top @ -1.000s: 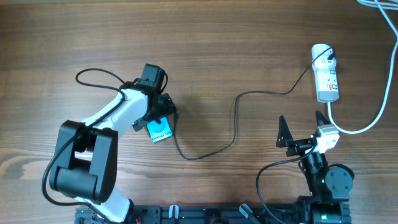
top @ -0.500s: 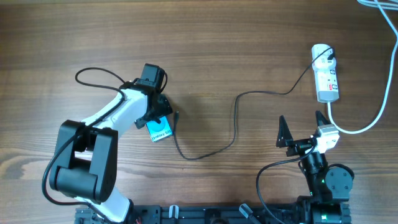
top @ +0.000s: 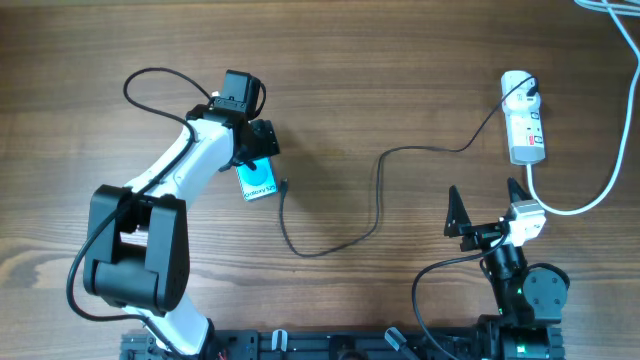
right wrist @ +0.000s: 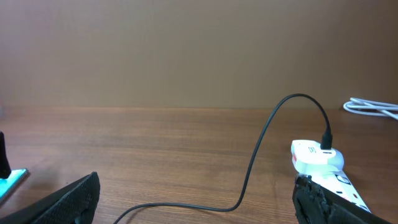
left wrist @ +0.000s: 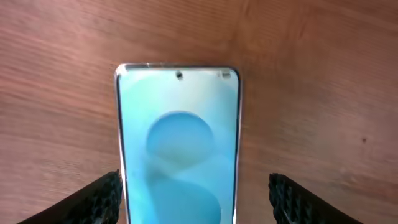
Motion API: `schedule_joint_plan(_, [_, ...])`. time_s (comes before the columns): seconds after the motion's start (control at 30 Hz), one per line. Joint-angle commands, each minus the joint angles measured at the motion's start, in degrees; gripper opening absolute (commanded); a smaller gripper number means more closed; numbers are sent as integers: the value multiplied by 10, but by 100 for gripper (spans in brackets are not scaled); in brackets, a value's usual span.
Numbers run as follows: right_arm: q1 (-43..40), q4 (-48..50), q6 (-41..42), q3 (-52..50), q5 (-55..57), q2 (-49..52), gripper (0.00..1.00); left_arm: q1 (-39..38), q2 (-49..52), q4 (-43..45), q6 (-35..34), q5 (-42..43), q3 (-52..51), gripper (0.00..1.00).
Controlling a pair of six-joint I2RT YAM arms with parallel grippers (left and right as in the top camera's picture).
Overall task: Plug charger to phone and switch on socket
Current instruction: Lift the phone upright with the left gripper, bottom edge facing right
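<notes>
The phone (top: 258, 181) is seen lying flat and screen up on the wooden tabletop (top: 400, 60), left of centre, slightly tilted. The left gripper (top: 256, 150) is held low over it with its jaws spread wider than the phone. In the left wrist view the phone (left wrist: 178, 143) is framed between the two fingers (left wrist: 99, 199). A clear strip of wood is left on the right side, while the left finger is set just beside the phone's edge; nothing is grasped.

The charger (top: 378, 200) is laid in loose curves across the middle of the tabletop. Its small tip is found just beside the phone's lower right corner, not inserted. Its other end is plugged into the rounded end of the socket (top: 523, 118), which is placed at the far right. A thick white cord (top: 600, 195) is led away from the socket.

The right gripper (top: 484, 196) is kept fully spread and empty near the front edge, well apart from the socket (right wrist: 317, 157) and the charger (right wrist: 258, 155).
</notes>
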Motion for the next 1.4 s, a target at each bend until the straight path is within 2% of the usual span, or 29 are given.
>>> schedule_joint_plan(0.0, [0, 2, -2, -1, -7, -6, 100, 2, 2, -9, 7, 31, 6, 81])
schedule_joint_plan(0.07, [0, 2, -2, -1, -7, -6, 100, 2, 2, -11, 7, 29, 6, 86])
schedule_joint_plan(0.1, [0, 2, -2, -1, -7, -6, 100, 2, 2, -11, 7, 29, 6, 95])
schedule_joint_plan(0.13, [0, 2, -2, -1, -7, -6, 100, 2, 2, -11, 7, 29, 6, 100])
schedule_joint_plan(0.53, [0, 2, -2, -1, -7, -6, 100, 2, 18, 2, 7, -2, 0, 100])
schedule_joint_plan(0.8, [0, 2, -2, -1, -7, -6, 100, 2, 60, 9, 7, -2, 0, 100])
schedule_joint_plan(1.37, [0, 2, -2, -1, -7, -6, 100, 2, 71, 7, 7, -2, 0, 100])
